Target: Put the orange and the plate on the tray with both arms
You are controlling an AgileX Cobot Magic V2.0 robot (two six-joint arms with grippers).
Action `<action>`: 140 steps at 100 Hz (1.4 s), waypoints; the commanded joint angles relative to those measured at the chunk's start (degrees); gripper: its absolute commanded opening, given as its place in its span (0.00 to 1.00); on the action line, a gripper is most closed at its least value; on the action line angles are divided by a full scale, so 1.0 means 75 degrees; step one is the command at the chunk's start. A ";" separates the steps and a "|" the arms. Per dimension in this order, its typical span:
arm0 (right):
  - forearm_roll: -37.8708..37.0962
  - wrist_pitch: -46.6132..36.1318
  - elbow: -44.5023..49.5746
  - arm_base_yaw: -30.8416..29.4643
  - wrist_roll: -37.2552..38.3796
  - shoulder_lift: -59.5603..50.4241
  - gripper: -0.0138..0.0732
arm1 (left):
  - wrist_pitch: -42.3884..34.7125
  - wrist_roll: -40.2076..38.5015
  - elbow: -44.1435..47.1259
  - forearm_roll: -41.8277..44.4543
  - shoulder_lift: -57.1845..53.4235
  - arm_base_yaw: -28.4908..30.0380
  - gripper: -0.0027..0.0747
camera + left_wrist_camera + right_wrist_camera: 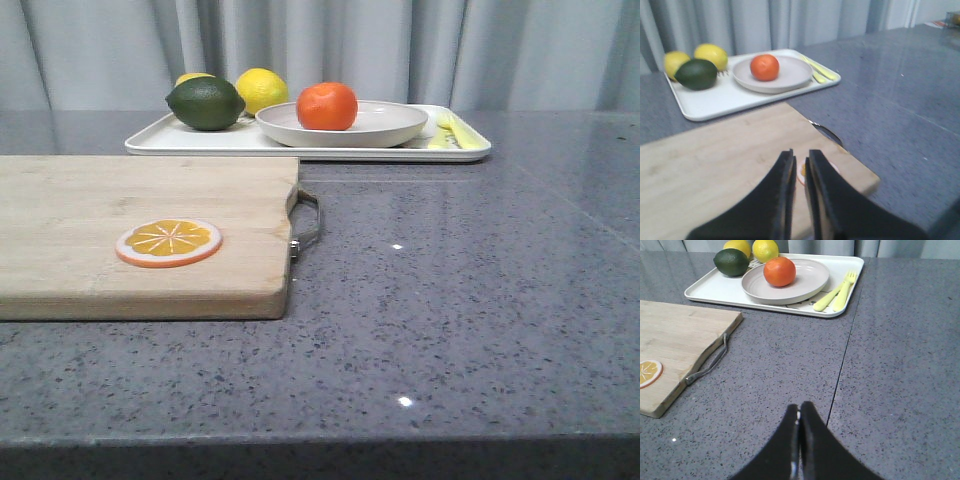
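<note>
Your left hand (800, 172) hangs over the cutting board (140, 235), nearly closed and empty. Beyond, the orange (326, 106), round and prone to rolling, sits in the stiff, slick plate (343, 125) on the tray (305, 142); grip rims. Your right hand (799, 415) is closed, empty, above the counter (470, 280).

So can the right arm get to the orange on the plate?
Probably yes. The orange sits uncovered on the plate, and only bare table lies between it and the right gripper, which is shut and empty.
</note>
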 commanded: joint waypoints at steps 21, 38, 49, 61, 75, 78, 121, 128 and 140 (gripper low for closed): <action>-0.0062 -0.0618 -0.0185 -0.0011 -0.0081 0.0048 0.08 | -0.3370 -0.0027 0.1253 0.0524 -0.0501 0.1118 0.09; -0.0062 -0.0618 -0.0185 -0.0011 -0.0081 0.0048 0.08 | -0.3389 -0.0027 0.1963 0.0524 -0.1095 0.2439 0.09; -0.0062 -0.0618 -0.0185 -0.0011 -0.0081 0.0048 0.08 | -0.3454 -0.0027 0.2451 0.0524 -0.1574 0.3222 0.09; -0.0062 -0.0618 -0.0185 -0.0011 -0.0081 0.0048 0.08 | -0.3557 -0.0043 0.2940 0.0524 -0.1901 0.3805 0.09; -0.0062 -0.0619 -0.0185 -0.0011 -0.0081 0.0056 0.08 | -0.3618 -0.0316 0.3433 0.0544 -0.1888 0.4034 0.09; -0.0062 -0.0619 -0.0185 -0.0011 -0.0081 0.0056 0.08 | -0.3618 -0.0316 0.3531 0.0605 -0.1888 0.4038 0.09; -0.0062 -0.0619 -0.0185 -0.0011 -0.0081 0.0056 0.08 | -0.2976 -0.0334 0.3663 0.0618 -0.1888 0.4038 0.01; -0.0062 -0.0619 -0.0185 -0.0011 -0.0081 0.0056 0.08 | -0.2976 -0.0432 0.3663 0.0571 -0.1888 0.4038 0.01; -0.0062 -0.0619 -0.0185 -0.0011 -0.0081 0.0056 0.08 | -0.2985 -0.0540 0.3663 0.0553 -0.1888 0.4038 0.01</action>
